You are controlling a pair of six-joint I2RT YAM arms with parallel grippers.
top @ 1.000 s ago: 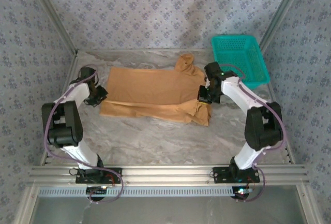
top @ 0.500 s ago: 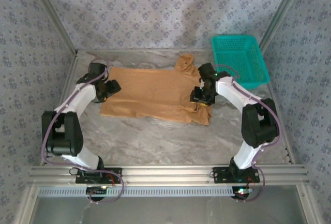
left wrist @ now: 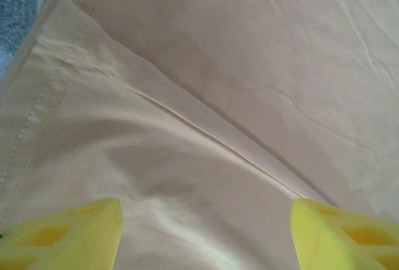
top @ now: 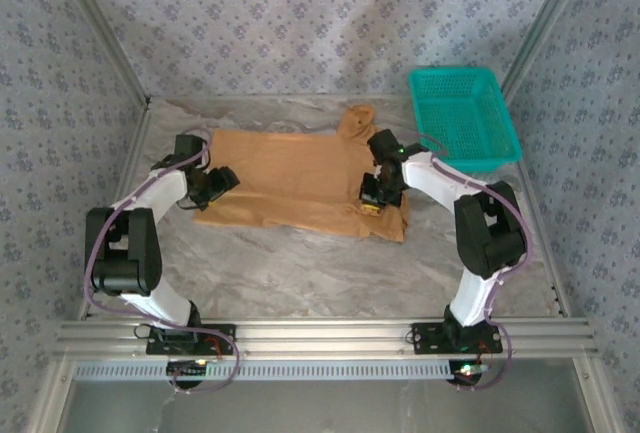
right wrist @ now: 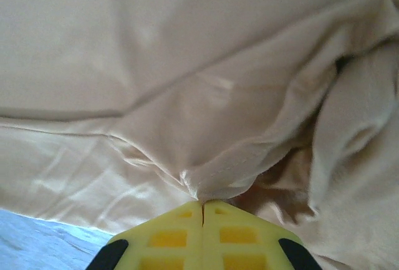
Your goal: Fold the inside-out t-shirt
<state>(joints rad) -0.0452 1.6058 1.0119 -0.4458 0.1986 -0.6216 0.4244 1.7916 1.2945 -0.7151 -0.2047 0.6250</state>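
Observation:
The tan inside-out t-shirt (top: 290,178) lies flat across the middle of the table, bunched at its right end with a sleeve sticking up at the back. My left gripper (top: 222,181) hovers over the shirt's left edge. Its yellow fingertips (left wrist: 62,232) stand wide apart above a stitched hem and a diagonal fold of the shirt (left wrist: 206,95), with nothing between them. My right gripper (top: 372,198) is at the shirt's crumpled right end. In the right wrist view this gripper (right wrist: 202,211) is shut, pinching a raised fold of the cloth (right wrist: 230,176).
A teal mesh basket (top: 465,113) stands at the back right, just beyond the right arm. Bare marbled table (top: 320,273) runs in front of the shirt. Patterned walls close in the back and both sides.
The left gripper has swung right from beside the shirt onto its left edge and opened. The right gripper has shifted left and nearer along the crumpled end.

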